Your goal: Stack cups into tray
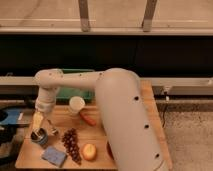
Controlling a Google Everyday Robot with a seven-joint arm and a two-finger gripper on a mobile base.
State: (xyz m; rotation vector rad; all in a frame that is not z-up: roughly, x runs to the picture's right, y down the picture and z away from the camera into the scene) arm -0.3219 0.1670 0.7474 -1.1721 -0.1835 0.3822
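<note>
The small dark metal cup (39,136) stands on the wooden table near its left edge. My gripper (43,127) hangs at a slant over it, open, with one pale finger (37,121) at the cup's mouth and the other to the right of the rim. The pale cup (76,105) stands upright further back, right of my wrist. The green tray (70,93) lies at the back of the table, largely hidden behind my arm.
A carrot (88,120), a bunch of grapes (70,145), an orange fruit (90,151) and a blue sponge (54,156) lie on the wooden table (22,159). A red-brown bowl (108,150) peeks out beside my arm. A blue object (10,117) sits off the left edge.
</note>
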